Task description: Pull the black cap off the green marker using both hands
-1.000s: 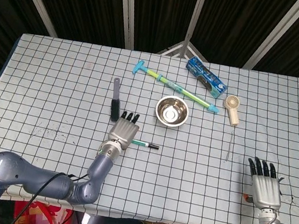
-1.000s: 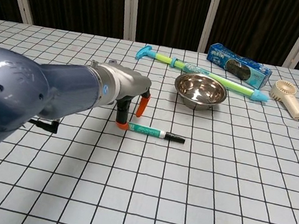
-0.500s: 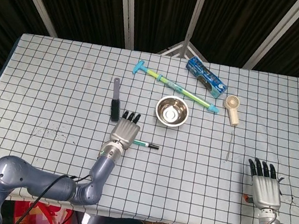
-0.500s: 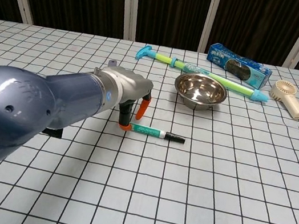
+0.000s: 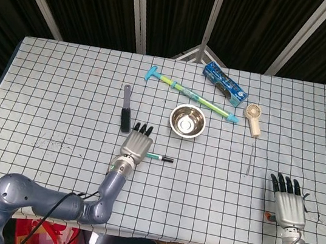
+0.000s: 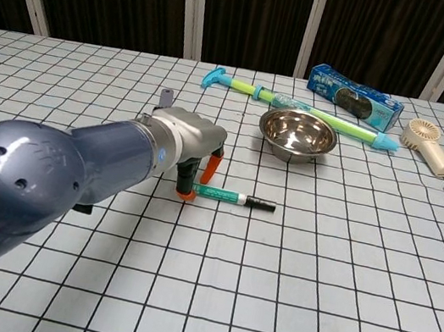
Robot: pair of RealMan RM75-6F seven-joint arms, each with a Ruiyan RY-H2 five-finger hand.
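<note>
The green marker (image 5: pixel 156 156) lies flat on the checked tablecloth with its black cap (image 5: pixel 168 159) pointing right. In the chest view the marker (image 6: pixel 230 195) and cap (image 6: pixel 262 204) lie just right of my left hand (image 6: pixel 195 148). That left hand (image 5: pixel 137 144) hovers over the marker's left end, fingers pointing down and apart. An orange-tipped fingertip (image 6: pixel 188 194) stands at the marker's tail, and I cannot tell if it touches. My right hand (image 5: pixel 289 199) rests near the table's front right edge, fingers spread and holding nothing.
A steel bowl (image 5: pixel 187 121) sits behind the marker. A black brush (image 5: pixel 125 113) lies to the left, a long green-blue water squirter (image 5: pixel 191 95) and a blue box (image 5: pixel 224 84) at the back. A small hand fan (image 5: pixel 253 118) and a thin rod (image 5: pixel 250 159) lie right.
My left arm has shifted and the hand has lowered a little, bringing its fingertips down beside the marker's left end. The marker has barely moved. The right hand has stayed still.
</note>
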